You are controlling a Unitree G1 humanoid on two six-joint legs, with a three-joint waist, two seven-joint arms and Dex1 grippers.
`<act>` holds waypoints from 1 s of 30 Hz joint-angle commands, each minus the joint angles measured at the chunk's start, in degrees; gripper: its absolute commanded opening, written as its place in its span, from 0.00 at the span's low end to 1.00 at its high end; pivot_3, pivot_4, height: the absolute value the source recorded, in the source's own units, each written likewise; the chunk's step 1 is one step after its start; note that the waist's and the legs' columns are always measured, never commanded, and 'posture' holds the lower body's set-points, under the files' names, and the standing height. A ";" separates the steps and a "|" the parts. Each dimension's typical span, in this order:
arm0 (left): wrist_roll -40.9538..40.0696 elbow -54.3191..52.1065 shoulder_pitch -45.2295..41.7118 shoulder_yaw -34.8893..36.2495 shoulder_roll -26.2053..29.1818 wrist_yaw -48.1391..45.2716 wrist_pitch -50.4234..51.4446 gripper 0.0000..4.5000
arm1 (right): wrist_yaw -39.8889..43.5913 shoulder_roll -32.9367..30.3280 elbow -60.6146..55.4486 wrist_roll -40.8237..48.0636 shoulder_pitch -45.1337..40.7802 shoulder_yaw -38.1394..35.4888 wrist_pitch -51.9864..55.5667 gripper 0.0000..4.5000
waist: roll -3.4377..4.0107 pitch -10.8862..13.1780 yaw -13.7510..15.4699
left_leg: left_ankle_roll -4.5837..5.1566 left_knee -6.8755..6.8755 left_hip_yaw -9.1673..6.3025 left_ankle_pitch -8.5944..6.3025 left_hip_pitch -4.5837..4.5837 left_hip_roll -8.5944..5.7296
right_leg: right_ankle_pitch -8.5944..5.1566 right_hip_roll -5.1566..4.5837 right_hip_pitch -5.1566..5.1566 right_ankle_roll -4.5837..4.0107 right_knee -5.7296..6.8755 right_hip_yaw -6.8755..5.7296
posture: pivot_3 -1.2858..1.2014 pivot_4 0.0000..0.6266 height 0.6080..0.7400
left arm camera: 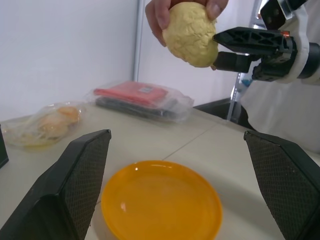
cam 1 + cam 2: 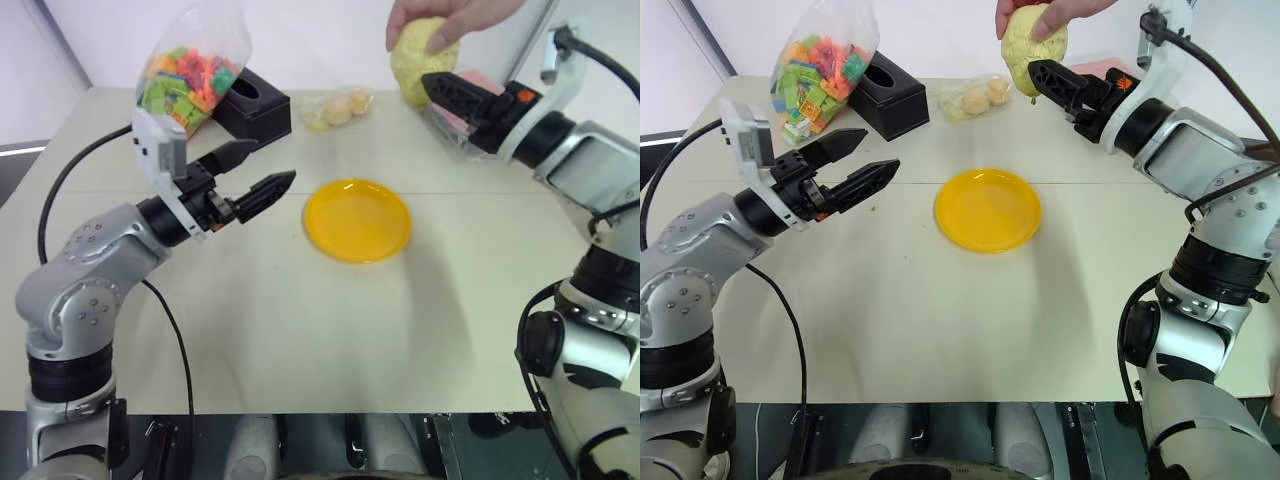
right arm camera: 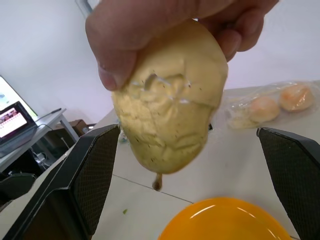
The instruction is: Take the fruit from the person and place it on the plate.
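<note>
From the head view you see the person's hand (image 2: 450,20) holding the fruit (image 2: 420,62) above the far right of the surface (image 2: 300,330). Your right claw (image 2: 1042,82) reaches up beside the fruit, fingers spread, gripping nothing. Your left claw (image 2: 262,172) hovers left of the one yellow plate (image 2: 358,219), also released. A black box (image 2: 250,103), a bag of coloured blocks (image 2: 190,70) and a small clear bag (image 2: 338,107) lie behind.

In the left wrist view, the fruit hangs above the plate, with a red packet (image 1: 140,97) beyond.

In the right wrist view, the fruit sits between the spread fingers (image 3: 85,175).
</note>
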 commanded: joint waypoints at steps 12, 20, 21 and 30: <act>0.76 -2.08 0.49 1.29 0.18 1.70 -1.12 0.99 | 1.57 2.82 4.60 -3.38 -5.06 3.45 -5.89 1.00 | 0.00 0.00 -0.03 | 0.00 -0.01 0.01 0.00 -0.01 0.00 | 0.00 -0.01 -0.01 0.00 0.00 0.00 | 0.52 0.24 0.93; 0.22 -3.62 1.77 1.45 -0.22 3.88 -0.92 1.00 | 2.37 3.59 6.49 -5.17 -6.34 3.49 -7.67 0.69 | 0.01 0.01 -0.03 | 0.00 -0.03 0.01 0.00 -0.02 0.00 | 0.00 -0.01 -0.02 0.00 -0.03 0.00 | 0.52 0.24 0.93; 0.15 -3.67 1.81 1.45 -0.21 3.95 -0.92 1.00 | 2.48 3.59 6.54 -5.44 -6.42 3.62 -7.72 0.57 | 0.01 0.01 -0.01 | 0.00 -0.03 0.00 0.00 -0.02 0.01 | 0.00 0.00 -0.02 0.00 -0.02 0.00 | 0.52 0.24 0.93; 0.34 -3.62 1.64 1.07 -0.29 4.55 -1.03 1.00 | 2.13 3.83 6.02 -5.83 -6.27 3.42 -7.37 0.47 | 0.01 0.01 -0.02 | 0.00 -0.04 0.01 0.00 -0.02 0.01 | 0.00 -0.01 -0.03 0.00 -0.03 0.00 | 0.52 0.24 0.93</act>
